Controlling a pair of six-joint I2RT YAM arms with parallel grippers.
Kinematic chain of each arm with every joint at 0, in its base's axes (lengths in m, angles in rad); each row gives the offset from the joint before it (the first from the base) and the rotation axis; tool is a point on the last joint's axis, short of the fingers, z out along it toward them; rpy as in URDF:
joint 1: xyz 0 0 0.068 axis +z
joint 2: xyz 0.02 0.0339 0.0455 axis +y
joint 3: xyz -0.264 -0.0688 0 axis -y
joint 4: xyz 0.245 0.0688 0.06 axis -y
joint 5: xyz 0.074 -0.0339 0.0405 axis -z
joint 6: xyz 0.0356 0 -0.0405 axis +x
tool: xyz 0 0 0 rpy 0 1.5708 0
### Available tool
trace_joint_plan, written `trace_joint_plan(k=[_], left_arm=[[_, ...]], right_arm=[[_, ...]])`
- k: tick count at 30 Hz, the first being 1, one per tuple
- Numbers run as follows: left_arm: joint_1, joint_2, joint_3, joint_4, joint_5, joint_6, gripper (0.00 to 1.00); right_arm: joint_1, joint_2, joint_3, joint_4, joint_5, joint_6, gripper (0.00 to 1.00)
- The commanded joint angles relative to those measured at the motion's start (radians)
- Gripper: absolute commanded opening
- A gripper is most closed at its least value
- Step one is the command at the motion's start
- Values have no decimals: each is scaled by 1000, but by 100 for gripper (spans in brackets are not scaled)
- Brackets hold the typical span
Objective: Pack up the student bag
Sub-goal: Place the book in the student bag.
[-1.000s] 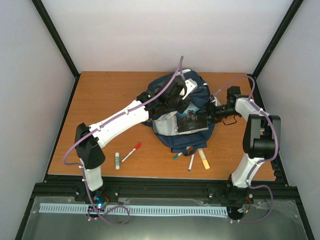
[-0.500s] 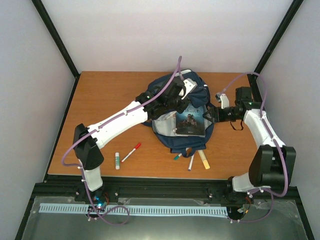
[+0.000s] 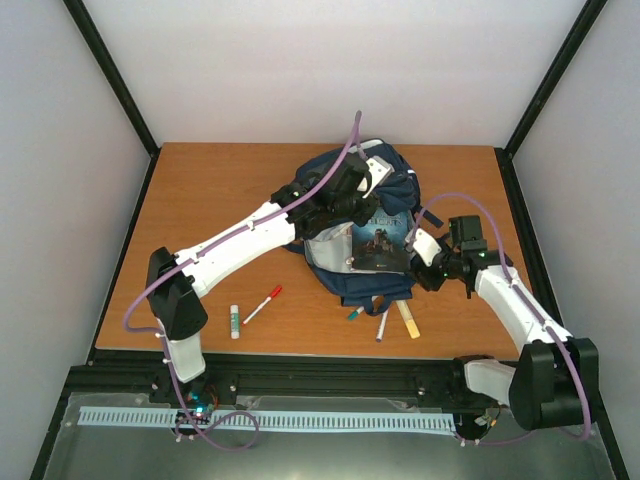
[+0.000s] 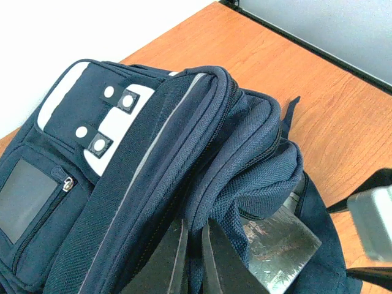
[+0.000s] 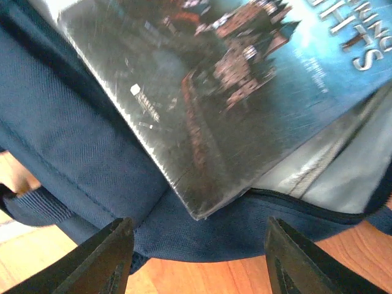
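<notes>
The navy-blue student bag point(image 3: 350, 285) lies open in the middle of the table. A glossy book with a dark blue cover point(image 3: 380, 243) sticks out of its opening. My left gripper point(image 3: 352, 205) is shut on the fabric edge of the bag's opening, and the pinched fold shows between its jaws in the left wrist view point(image 4: 195, 245). My right gripper point(image 3: 425, 268) is open and empty beside the bag's right edge. In the right wrist view point(image 5: 199, 257) the book's corner point(image 5: 202, 208) lies just ahead of its wide-apart jaws, over the bag's fabric point(image 5: 79, 153).
On the table in front of the bag lie a glue stick point(image 3: 234, 320), a red marker point(image 3: 262, 305), a green marker point(image 3: 356, 311), a pen point(image 3: 383, 324) and a yellow highlighter point(image 3: 408, 318). A black frame borders the table.
My right gripper has come off the book and swung toward the near side of the bag. The book has turned and now lies straighter in the opening. The left arm has stayed still.
</notes>
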Motion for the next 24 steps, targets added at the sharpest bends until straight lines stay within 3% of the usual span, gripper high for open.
trace_joint_plan(k=[1, 14, 24], left_arm=[[8, -72, 36, 98, -4, -25, 1], [8, -75, 33, 97, 7, -20, 1], [9, -72, 46, 90, 19, -23, 1]], right_arm=[[44, 23, -50, 91, 90, -149, 60], [135, 145, -78, 239, 242, -207, 59], [200, 212, -15, 432, 314, -99, 44]])
